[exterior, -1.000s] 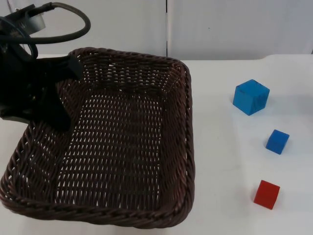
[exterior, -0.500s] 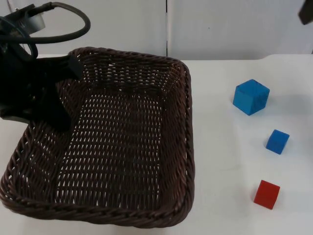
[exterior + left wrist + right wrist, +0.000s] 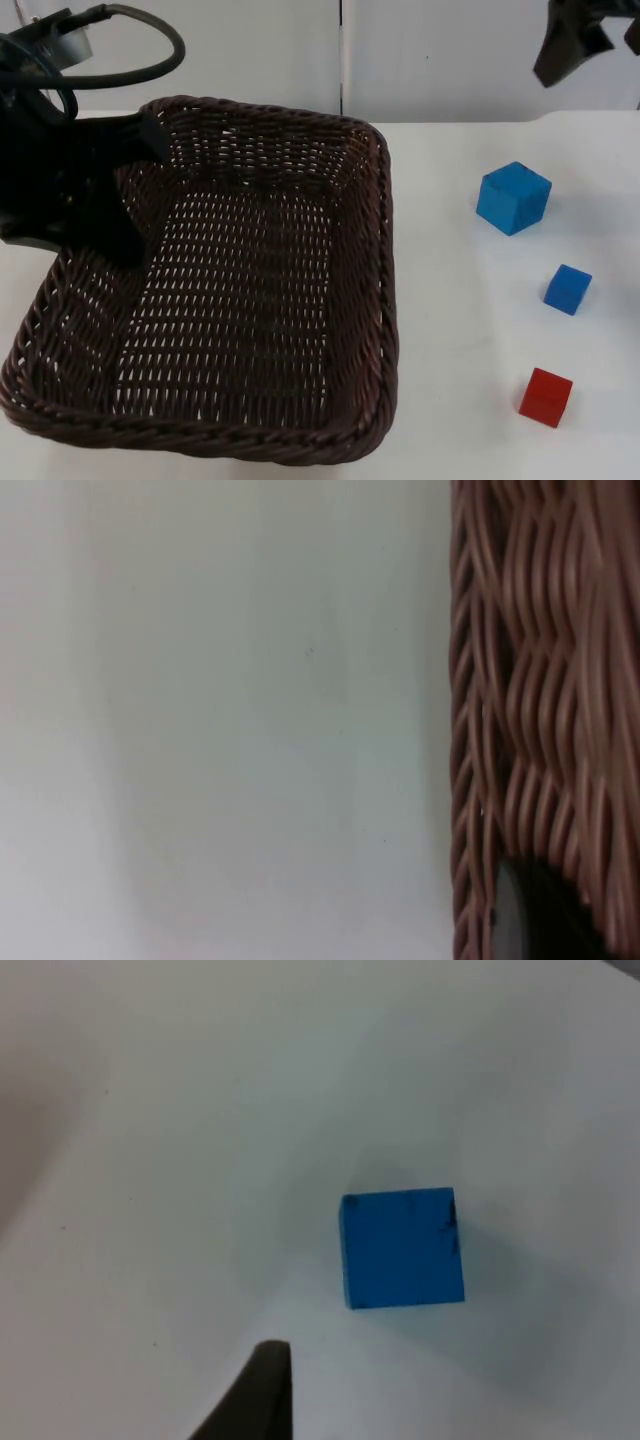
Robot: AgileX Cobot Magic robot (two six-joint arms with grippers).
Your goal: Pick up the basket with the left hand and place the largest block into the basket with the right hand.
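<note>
My left gripper is clamped on the left rim of the brown wicker basket; the left wrist view adds the weave right at one fingertip over white table. My right gripper hangs high by the grey wall, and its fingers are wide open. The large blue block sits on the table right of the basket, with a small blue block and a red block nearer the camera; the right wrist view looks down on the large block.

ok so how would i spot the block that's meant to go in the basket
Start at the big brown wicker basket on the white table; three blocks sit in a loose line on its right-arm side. Take the light blue block nearest the partition wall. It is clearly bigger than the small blue block and the red block.
</note>
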